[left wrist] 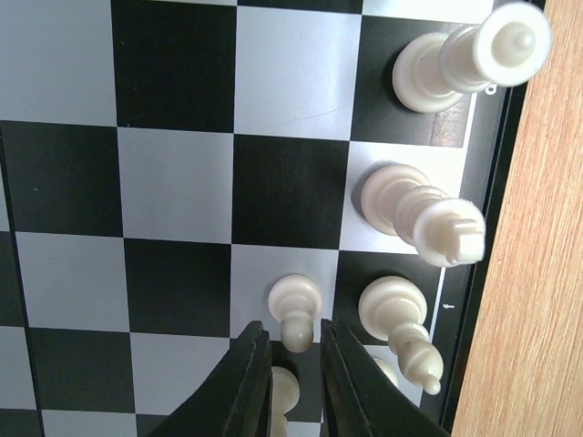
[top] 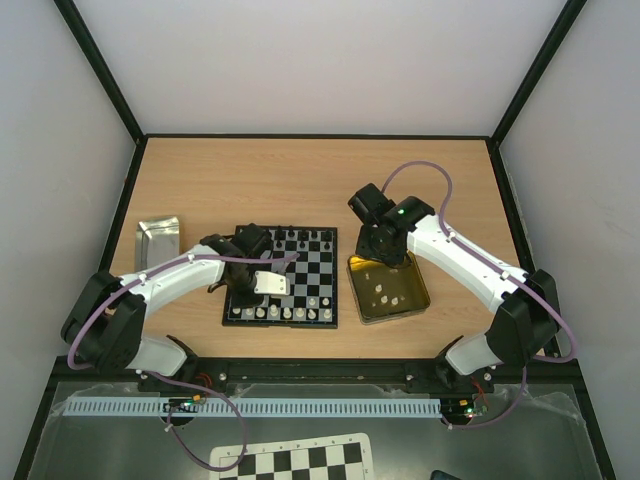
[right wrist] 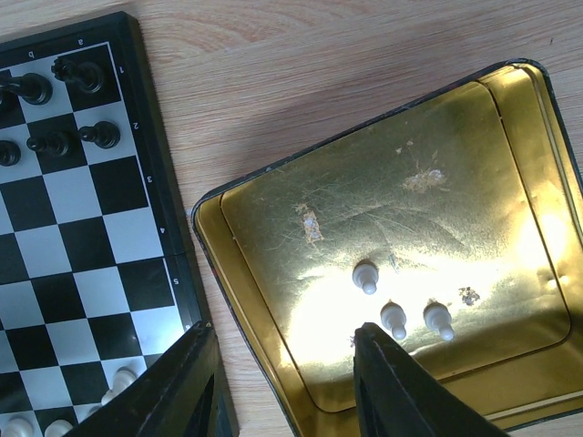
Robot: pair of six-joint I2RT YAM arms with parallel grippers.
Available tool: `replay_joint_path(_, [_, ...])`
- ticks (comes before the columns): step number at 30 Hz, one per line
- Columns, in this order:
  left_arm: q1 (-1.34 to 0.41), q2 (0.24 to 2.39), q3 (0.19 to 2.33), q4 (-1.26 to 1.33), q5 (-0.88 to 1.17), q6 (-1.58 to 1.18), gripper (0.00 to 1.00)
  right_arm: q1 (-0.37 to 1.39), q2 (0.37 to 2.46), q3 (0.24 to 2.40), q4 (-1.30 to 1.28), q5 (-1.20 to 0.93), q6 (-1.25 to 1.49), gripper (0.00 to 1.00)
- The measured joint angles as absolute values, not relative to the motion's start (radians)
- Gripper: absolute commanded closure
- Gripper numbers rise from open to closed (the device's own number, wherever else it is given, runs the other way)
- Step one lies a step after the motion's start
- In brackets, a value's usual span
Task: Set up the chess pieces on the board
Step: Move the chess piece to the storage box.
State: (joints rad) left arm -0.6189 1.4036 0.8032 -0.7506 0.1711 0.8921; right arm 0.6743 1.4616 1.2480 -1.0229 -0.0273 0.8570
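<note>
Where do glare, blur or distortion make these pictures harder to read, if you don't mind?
Right wrist: bright glare off the floor of the gold tin washes around the three white pawns. Left wrist: the tall white pieces at the right loom large and splay outward, slightly soft. Top external: the light is even and soft, but the pieces on the board are tiny.

A wooden table (top: pixel 320 170) is sitting inside an enclosure of 3 plain white walls (top: pixel 330 60), with thin black posts (top: pixel 102 68) running up its corners. Soft, even light is falling across the wood, and a dark glossy surface (top: pixel 100 450) is lying below the table's near edge.
</note>
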Motion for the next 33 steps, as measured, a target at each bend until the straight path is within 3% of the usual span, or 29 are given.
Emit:
replay_joint_path(23, [-0.619, 1.398, 0.803, -0.723, 0.146, 0.871, 0.81, 0.674, 1.46, 1.244, -1.017, -0.029, 0.857, 0.61])
replay_joint_path(33, [-0.619, 1.398, 0.803, -0.725, 0.147, 0.862, 0.73, 0.674, 1.46, 1.233, -1.011, -0.031, 0.857, 0.61])
